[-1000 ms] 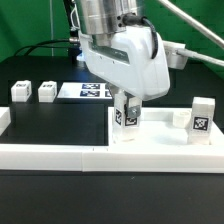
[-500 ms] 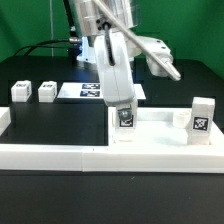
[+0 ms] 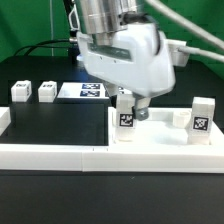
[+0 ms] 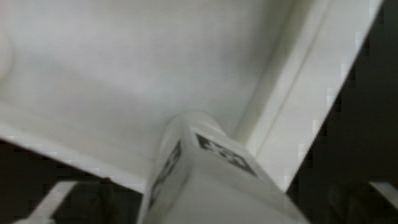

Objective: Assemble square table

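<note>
The white square tabletop [image 3: 160, 124] lies against the front border wall, right of centre. One tagged leg [image 3: 126, 119] stands upright in its near corner on the exterior view's left. My gripper [image 3: 128, 107] hangs straight over this leg, jaws open, one finger on each side with a dark gap to the leg. The wrist view looks down the leg [image 4: 214, 175] onto the tabletop [image 4: 125, 80] and its raised rim. A second leg [image 3: 201, 116] stands at the tabletop's right end. Two more legs [image 3: 21, 92] [image 3: 47, 92] lie on the black table at the left.
The low white border wall [image 3: 70, 154] runs along the front, with a short side piece at the left. The marker board [image 3: 90, 91] lies flat behind the tabletop. Cables and a green backdrop sit behind the arm.
The wrist has turned back from the narrow side-on stance of half a second ago, and the jaws have spread off the leg. The leg stays upright in its corner.
</note>
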Available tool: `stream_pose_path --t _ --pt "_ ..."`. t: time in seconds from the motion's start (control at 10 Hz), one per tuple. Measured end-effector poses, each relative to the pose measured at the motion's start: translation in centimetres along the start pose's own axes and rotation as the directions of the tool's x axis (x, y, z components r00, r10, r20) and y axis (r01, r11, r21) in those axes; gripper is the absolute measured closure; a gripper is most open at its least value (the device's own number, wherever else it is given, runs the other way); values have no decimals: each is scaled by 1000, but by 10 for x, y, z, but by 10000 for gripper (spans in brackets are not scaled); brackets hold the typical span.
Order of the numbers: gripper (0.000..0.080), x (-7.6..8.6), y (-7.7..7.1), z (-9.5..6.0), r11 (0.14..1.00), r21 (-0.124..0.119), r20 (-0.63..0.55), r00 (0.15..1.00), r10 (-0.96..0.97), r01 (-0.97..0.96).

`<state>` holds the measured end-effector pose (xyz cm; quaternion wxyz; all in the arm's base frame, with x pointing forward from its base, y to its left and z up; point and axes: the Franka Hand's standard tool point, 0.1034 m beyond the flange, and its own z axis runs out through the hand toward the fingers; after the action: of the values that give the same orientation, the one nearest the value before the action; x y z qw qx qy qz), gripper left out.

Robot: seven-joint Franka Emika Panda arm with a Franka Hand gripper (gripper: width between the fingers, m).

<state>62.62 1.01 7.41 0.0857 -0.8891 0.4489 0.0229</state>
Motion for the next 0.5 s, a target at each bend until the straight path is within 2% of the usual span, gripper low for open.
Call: stream_pose_path --t 0.1,0.4,0.5 --pt "161 -1 -1 1 1000 3 3 1000 -26 26" --pt "150 1 1 1 955 -4 1 955 -295 295" --pt "150 7 4 -1 854 -56 -2 855 -518 518"
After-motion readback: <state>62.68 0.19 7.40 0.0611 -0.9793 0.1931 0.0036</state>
